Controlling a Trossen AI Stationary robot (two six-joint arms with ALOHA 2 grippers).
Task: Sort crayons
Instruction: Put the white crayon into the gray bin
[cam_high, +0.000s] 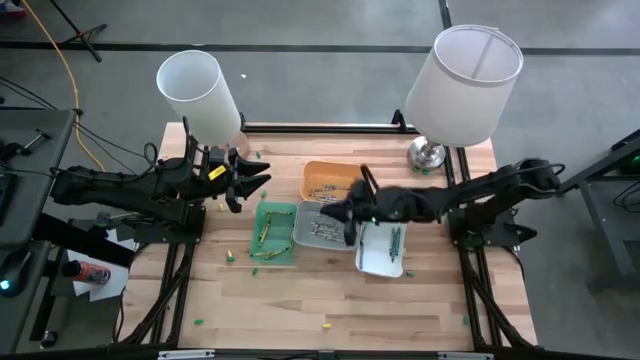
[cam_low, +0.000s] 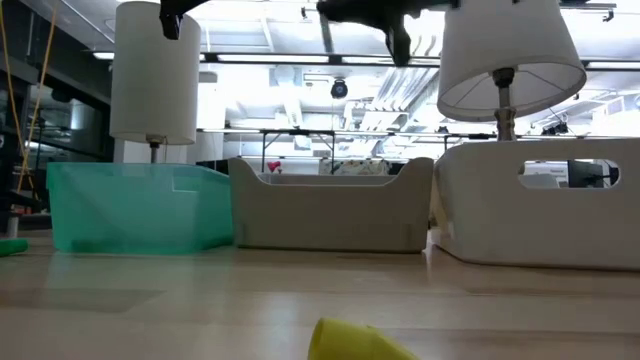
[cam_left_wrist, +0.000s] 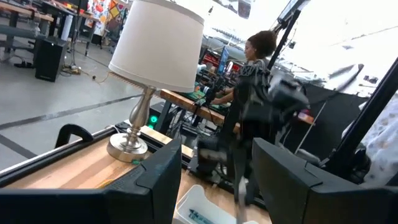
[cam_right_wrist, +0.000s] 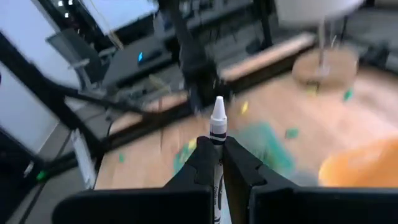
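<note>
Here we are pinching a grey-white crayon (cam_right_wrist: 217, 134) upright in the right gripper (cam_high: 347, 214), which is hanging above the grey tray (cam_high: 317, 226) near the middle of the table (cam_high: 420, 290). We are holding the left gripper (cam_high: 262, 178) with its jaws partly open and empty, near the table's far left corner above the green tray (cam_high: 274, 231).

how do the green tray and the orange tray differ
The green tray is a long rectangle on the left arm's side of the grey tray; the orange tray looks rounder and lies nearer the lamps. Green holds yellow crayons, orange holds pale sticks. Both sit on the table.
</note>
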